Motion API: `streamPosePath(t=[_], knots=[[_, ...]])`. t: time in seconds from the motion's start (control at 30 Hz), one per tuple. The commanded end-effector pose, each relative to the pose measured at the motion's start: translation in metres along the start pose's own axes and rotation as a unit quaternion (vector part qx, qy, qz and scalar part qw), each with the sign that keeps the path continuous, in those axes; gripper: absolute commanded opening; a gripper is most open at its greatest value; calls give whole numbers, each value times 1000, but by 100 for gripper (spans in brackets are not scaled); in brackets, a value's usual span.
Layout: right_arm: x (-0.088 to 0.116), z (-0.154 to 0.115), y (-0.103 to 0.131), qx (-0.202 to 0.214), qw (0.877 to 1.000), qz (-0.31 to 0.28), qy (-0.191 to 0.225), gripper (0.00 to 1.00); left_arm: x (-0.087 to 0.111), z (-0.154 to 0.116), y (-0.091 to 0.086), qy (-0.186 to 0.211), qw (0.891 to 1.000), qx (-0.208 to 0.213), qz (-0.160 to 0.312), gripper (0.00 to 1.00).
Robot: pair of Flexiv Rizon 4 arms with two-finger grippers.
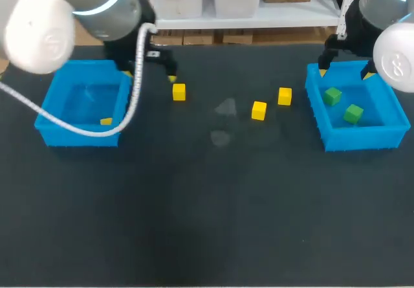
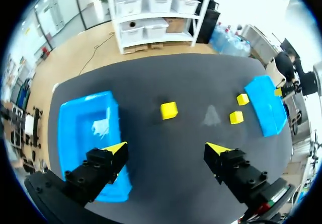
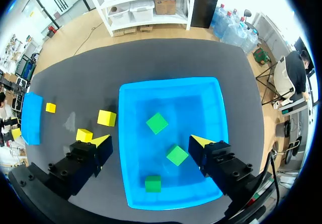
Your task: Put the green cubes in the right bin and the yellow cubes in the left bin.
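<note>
Spotted yellow cube (image 2: 169, 110) straight ahead of left gripper (image 2: 166, 148), fingers apart, empty | right gripper (image 3: 151, 142) also apart, probably farther off.

four yellow cubes (image 1: 179, 92) (image 1: 259, 110) (image 1: 284, 96) (image 1: 105, 121), three green cubes (image 3: 157, 123) (image 3: 177, 155) (image 3: 153, 183), two bins (image 1: 77, 136) (image 1: 359, 140).

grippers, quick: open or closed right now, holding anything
left gripper: open, holding nothing
right gripper: open, holding nothing, above the right bin
</note>
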State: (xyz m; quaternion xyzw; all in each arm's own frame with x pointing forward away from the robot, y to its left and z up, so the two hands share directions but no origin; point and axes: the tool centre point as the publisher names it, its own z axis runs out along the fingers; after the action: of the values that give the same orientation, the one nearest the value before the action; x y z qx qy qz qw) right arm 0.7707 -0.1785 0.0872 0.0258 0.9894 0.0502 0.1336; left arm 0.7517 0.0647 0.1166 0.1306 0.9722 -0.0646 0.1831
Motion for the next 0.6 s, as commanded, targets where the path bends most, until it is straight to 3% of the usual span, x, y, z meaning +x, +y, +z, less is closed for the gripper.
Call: streamPosePath(t=[0.03,0.23,0.6], knots=[[3,-1,0,1,1000,1,-4,100,-35,45,-25,39,999,-28,7,100],[3,-1,0,1,1000,1,-4,100,-37,84,-23,68,996,-51,-16,100],[3,-1,0,1,1000,1,-4,100,-51,118,-14,68,994,-72,-50,100]])
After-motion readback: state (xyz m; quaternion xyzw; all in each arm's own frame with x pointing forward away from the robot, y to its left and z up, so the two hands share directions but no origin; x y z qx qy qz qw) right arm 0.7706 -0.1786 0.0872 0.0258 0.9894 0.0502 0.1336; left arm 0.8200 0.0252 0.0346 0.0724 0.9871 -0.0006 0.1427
